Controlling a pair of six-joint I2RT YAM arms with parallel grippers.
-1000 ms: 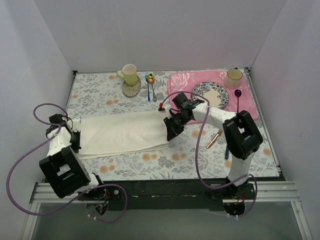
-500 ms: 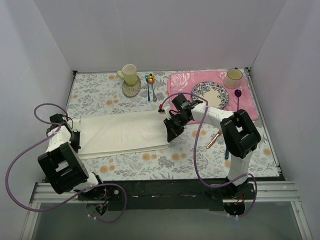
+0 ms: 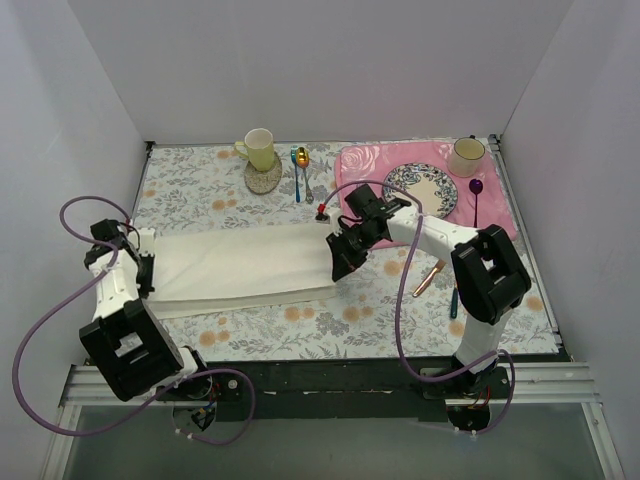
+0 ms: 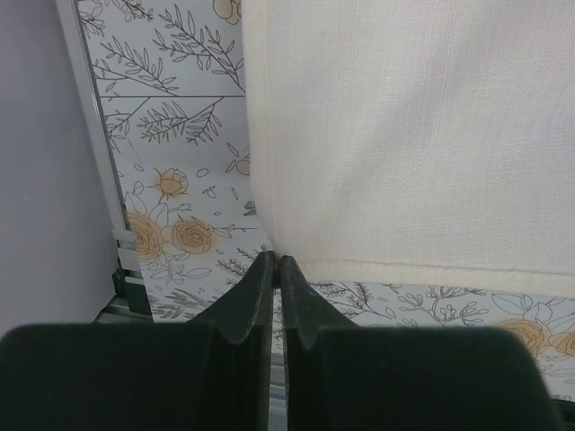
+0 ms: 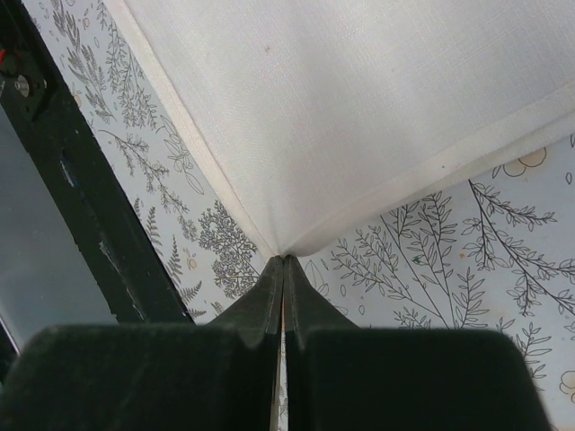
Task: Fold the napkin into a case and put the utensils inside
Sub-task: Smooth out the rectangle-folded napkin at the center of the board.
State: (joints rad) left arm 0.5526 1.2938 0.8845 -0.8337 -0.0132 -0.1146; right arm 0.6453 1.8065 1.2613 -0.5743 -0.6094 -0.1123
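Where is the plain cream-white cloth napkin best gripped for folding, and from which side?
At a hemmed corner on each short end, coming from outside, low: the napkin lies flat and limp, so only edges offer purchase. The left gripper and right gripper are shut on such corners.

The left gripper (image 4: 275, 262) had its two dark fingers pressed together, their tips closed on the near left corner of the napkin (image 4: 413, 135). The cream cloth spread flat away from that corner, to the right and the far side, with a stitched hem (image 4: 431, 272) along its near edge. Flowered tablecloth (image 4: 171, 135) showed to the left of it and nearer. A pale wall (image 4: 36, 180) stood at the far left.
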